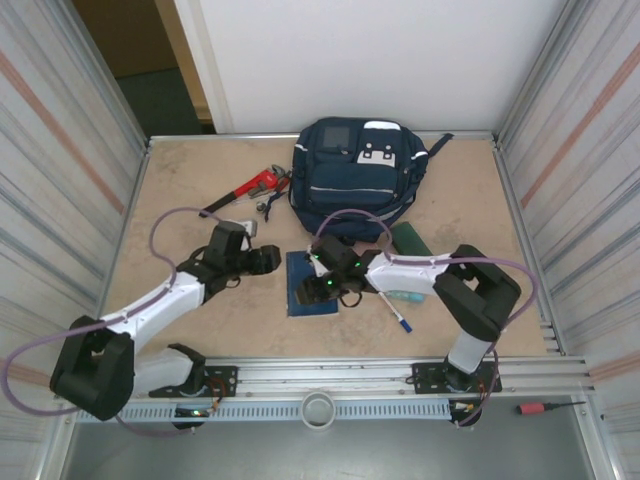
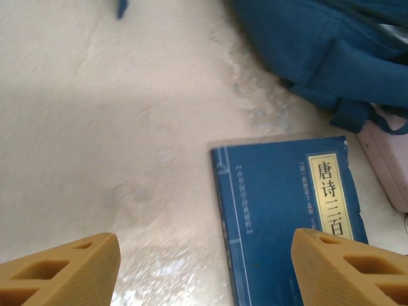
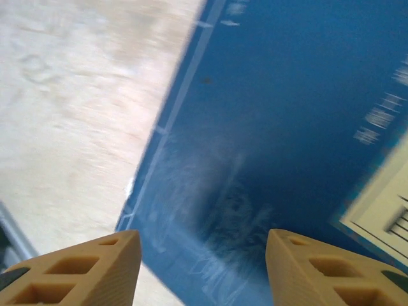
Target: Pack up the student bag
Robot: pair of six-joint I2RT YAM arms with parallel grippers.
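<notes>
Barely started, by my judgement: student bag (image 1: 358,175) sits at far middle of bench (image 1: 200,200), nothing visibly packed. Navy book (image 2: 280,210) lies flat on bench near bag, between arms. Right tool (image 3: 203,239) hovers over book cover, fingers apart, gripping nothing. Left tool (image 2: 204,245) beside book, spread wide, empty. Pen (image 1: 393,310) and red pipe wrench (image 1: 245,192) loose on bench. All packing left.
</notes>
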